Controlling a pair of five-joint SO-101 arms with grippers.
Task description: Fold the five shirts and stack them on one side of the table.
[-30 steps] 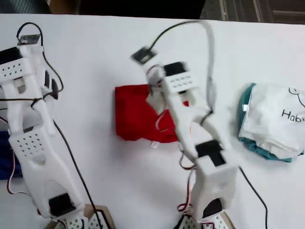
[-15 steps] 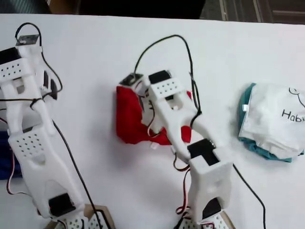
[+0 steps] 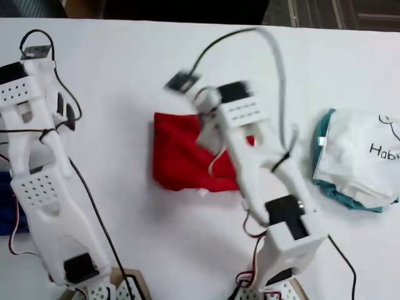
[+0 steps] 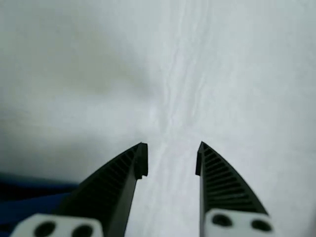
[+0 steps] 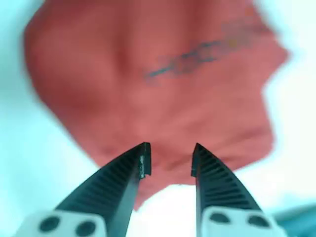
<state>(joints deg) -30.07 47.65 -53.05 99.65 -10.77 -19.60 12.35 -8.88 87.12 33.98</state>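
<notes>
Now, red shirt (image 3: 181,159): lies folded into a rough rectangle near the middle of the white counter (image 3: 125,75), well apart from the pile at the right edge
Right hand (image 5: 170,160): released, fingers spread with nothing between them, hanging over the red shirt (image 5: 148,84); from above it (image 3: 207,128) sits over the shirt's middle, and its arm crosses the shirt's right edge
Left hand (image 4: 170,158): released too, fingers parted over the white counter surface (image 4: 207,74), gripping nothing
Left arm (image 3: 37,187): stretched along the left side of the counter
Pile: a white shirt (image 3: 359,153) lies on top of a teal one (image 3: 340,195) at the right side
Blue cloth (image 3: 5,209): just showing at the left edge, beside the left arm
</notes>
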